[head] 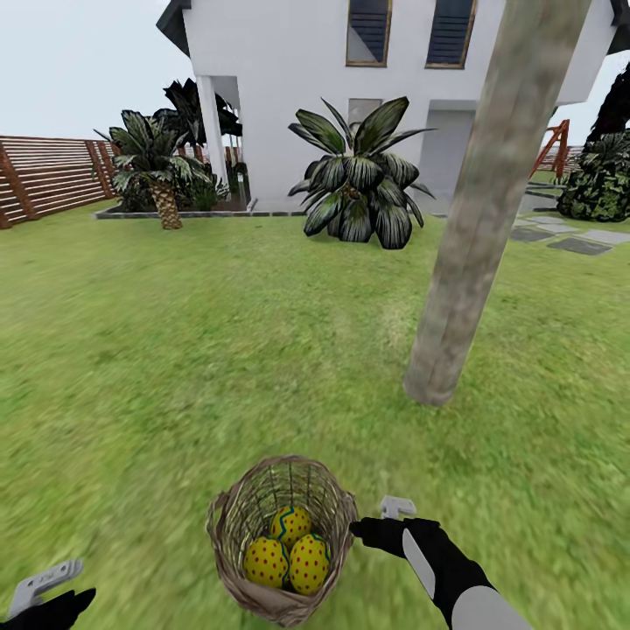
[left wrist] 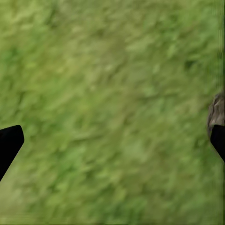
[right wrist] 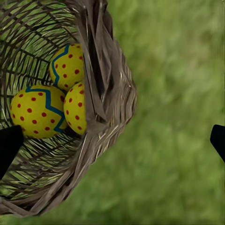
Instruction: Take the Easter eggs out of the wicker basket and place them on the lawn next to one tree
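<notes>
Eggs [head: 289, 551], three yellow red-dotted ones, sit inside the tan open-weave wicker basket [head: 229, 534] on green lawn [head: 175, 350] near the mottled trunk [head: 472, 236]; the right wrist view reveals the right gripper [right wrist: 112, 140] spread wide, straddling its rim, empty.

No writing, label, brand or number could be read anywhere; the eggs [head: 289, 551] carried only dots and a zigzag band.

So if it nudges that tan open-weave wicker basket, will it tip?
Probably. The tan open-weave wicker basket tapers to a narrow base, so it may tip. The open weave looks light, though three spotted yellow eggs inside might steady it.
</notes>
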Controlling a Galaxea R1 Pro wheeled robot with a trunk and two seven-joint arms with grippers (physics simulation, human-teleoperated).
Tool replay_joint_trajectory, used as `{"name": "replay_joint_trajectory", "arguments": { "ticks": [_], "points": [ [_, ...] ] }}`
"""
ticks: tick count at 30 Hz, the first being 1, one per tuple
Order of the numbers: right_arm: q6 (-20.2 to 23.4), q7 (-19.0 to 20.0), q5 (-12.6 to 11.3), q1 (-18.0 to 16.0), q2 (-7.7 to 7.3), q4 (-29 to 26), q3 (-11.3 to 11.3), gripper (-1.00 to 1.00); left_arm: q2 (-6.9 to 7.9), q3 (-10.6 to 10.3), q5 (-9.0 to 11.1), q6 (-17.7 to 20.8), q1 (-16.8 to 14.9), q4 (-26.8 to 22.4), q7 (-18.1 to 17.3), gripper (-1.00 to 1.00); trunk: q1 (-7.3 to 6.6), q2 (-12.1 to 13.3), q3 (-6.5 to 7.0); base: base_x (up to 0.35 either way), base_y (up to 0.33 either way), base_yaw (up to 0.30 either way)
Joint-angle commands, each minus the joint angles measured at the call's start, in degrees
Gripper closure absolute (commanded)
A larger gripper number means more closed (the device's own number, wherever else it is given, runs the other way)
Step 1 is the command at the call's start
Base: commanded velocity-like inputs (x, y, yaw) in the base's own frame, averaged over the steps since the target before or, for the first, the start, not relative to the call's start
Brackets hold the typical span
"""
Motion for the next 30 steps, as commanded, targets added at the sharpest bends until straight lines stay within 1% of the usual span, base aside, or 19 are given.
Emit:
{"name": "replay_joint_trajectory", "arguments": {
  "ticks": [1, 3, 5, 6, 7, 9, 10, 12, 13, 14, 15, 16, 17, 19, 22, 26, 29, 30],
  "points": [
    [0.4, 0.1, -0.4, 0.0, 0.06, -0.1, -0.3, -1.0, -0.17, 0.1, 0.3, 0.1, 0.0, -0.1, -0.2, -1.0, -0.23, 0.4, 0.13, 0.0, 0.0, 0.0],
    [0.4, 0.1, -0.3, 0.0, 0.06, -0.1, -0.3, -1.0, -0.46, 0.1, 0.4, -0.3, 0.1, -0.5, -0.6, -1.0, -0.67, 1.2, 0.49, 0.0, 0.0, 0.0],
    [0.4, 0.1, -0.3, 0.0, 0.04, -0.1, -0.3, -1.0, -0.44, 0.2, 0.5, -0.6, 0.7, -1.3, -2.3, -1.0, -1.11, 2.0, 0.85, 0.0, 0.0, 0.0],
    [0.4, 0.1, -0.3, 0.0, 0.03, -0.1, -0.3, -1.0, -0.24, 0.4, 0.5, -0.5, 1.8, -2.2, -4.3, -1.0, -1.33, 2.4, 1.03, 0.0, 0.0, 0.0],
    [0.4, 0.1, -0.3, 0.0, 0.03, -0.1, -0.3, -1.0, 0.07, 1.3, 0.5, -0.3, 3.2, -3.5, -6.7, -1.0, -1.55, 2.8, 1.21, 0.0, 0.0, 0.0],
    [0.4, 0.1, -0.3, 0.0, 0.04, -0.1, -0.3, -1.0, 0.56, 3.4, 0.4, 0.0, 4.8, -5.1, -9.3, -1.0, -1.99, 3.6, 1.57, 0.0, 0.0, 0.0],
    [0.3, 0.1, -0.3, 0.0, 0.03, -0.1, -0.3, -1.0, 1.15, 6.8, 0.4, 0.6, 6.4, -6.8, -12.0, -1.0, -2.21, 4.0, 1.75, 0.0, 0.0, 0.0],
    [0.3, 0.1, -0.3, 0.0, 0.03, -0.1, -0.4, -1.0, 1.76, 11.0, 0.3, 1.7, 7.8, -8.0, -14.8, -1.0, -2.65, 4.8, 2.11, 0.0, 0.0, 0.0],
    [0.3, 0.1, -0.3, 0.0, 0.02, -0.1, -0.4, -1.0, 2.51, 15.1, 0.1, 3.1, 9.0, -8.8, -18.0, -1.0, -2.87, 5.2, 2.29, 0.0, 0.0, 0.0],
    [0.4, 0.1, -0.3, 0.0, 0.02, -0.2, -0.4, -1.0, 3.71, 18.8, -0.1, 4.1, 10.2, -9.2, -21.2, -1.0, -3.09, 5.6, 2.47, 0.0, 0.0, 0.0],
    [0.4, 0.0, -0.3, 0.0, 0.02, -0.2, -0.4, -1.0, 5.23, 21.5, -0.3, 4.8, 11.3, -9.4, -24.0, -1.0, -3.31, 6.0, 2.65, 0.0, 0.0, 0.0],
    [0.4, 0.0, -0.3, 0.0, 0.02, -0.2, -0.5, -1.0, 5.96, 22.5, -0.3, 5.0, 11.9, -9.4, -25.1, -1.0, -3.53, 6.4, 2.83, 0.0, 0.0, 0.0],
    [0.4, 0.0, -0.3, 0.0, -0.01, -0.2, -0.5, -1.0, 7.08, 24.0, -0.4, 5.4, 13.2, -9.4, -26.8, -1.0, -3.75, 6.8, 3.01, 0.0, 0.0, 0.0],
    [0.4, 0.0, -0.3, 0.0, -0.03, -0.1, -0.5, -1.0, 8.07, 25.4, -0.5, 5.7, 14.6, -9.3, -28.2, -1.0, -4.19, 7.6, 3.37, 0.0, 0.0, 0.0],
    [0.4, 0.0, -0.3, 0.0, -0.05, -0.1, -0.5, -1.0, 8.68, 26.2, -0.5, 5.8, 15.6, -9.3, -29.0, -1.0, -4.85, 8.8, 3.9, 0.0, 0.0, 0.0],
    [0.4, 0.1, -0.4, 0.0, -0.08, -0.2, -0.6, -1.0, 9.0, 27.0, -0.6, 5.8, 16.1, -9.2, -29.3, -1.0, -5.72, 10.4, 4.62, 0.0, 0.0, 0.0],
    [0.4, 0.1, -0.4, 0.0, -0.08, -0.2, -0.7, -1.0, 9.29, 30.0, -0.6, 5.7, 16.4, -9.1, -29.5, -1.0, -6.38, 11.6, 5.16, 0.0, 0.0, 0.0],
    [0.4, 0.1, -0.5, 0.0, -0.08, -0.2, -0.7, -1.0, 9.52, 32.2, -0.6, 5.6, 16.5, -9.1, -29.5, -1.0, -6.6, 12.0, 5.34, 0.0, 0.0, 0.0]
  ]
}}
